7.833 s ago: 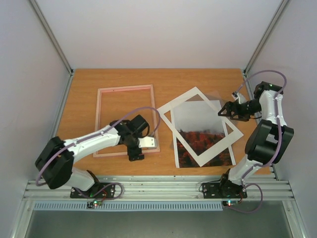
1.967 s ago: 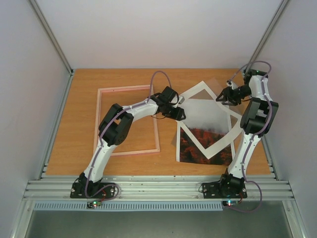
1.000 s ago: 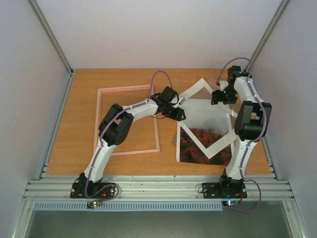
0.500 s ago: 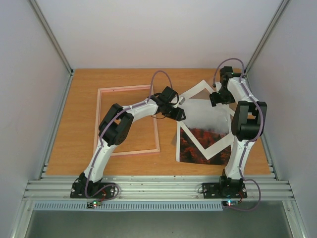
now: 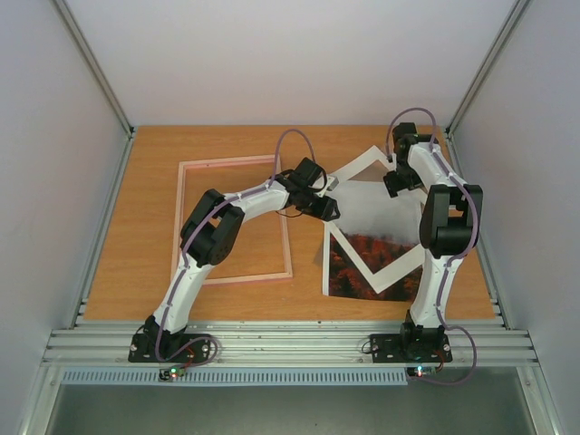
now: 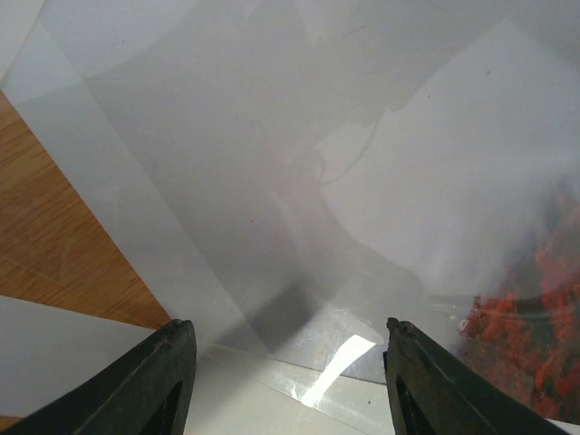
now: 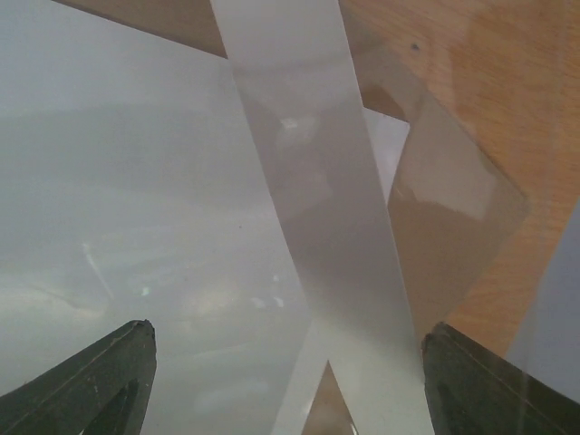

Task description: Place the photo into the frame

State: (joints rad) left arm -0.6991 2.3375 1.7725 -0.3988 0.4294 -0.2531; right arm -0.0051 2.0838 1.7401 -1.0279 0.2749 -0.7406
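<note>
Upper right, right arm (image 5: pixel 412 163) swings in over the mat (image 5: pixel 353 163), jaws open; left jaws spread too; photo (image 5: pixel 362 249) still lies outside the frame (image 5: pixel 227 161).

2 white arms (image 5: pixel 181 281), black joints (image 5: pixel 210 237), mauve cables (image 5: pixel 290 134); base lights (image 5: pixel 172 372) possibly green.

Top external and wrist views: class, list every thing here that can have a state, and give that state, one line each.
frame: lying flat, empty.
photo: face up, outside the frame, partly under the mat.
mat: lying askew across the photo.
clear sheet: flat, outside the frame.
left gripper: open, holding nothing.
right gripper: open, holding nothing.
</note>
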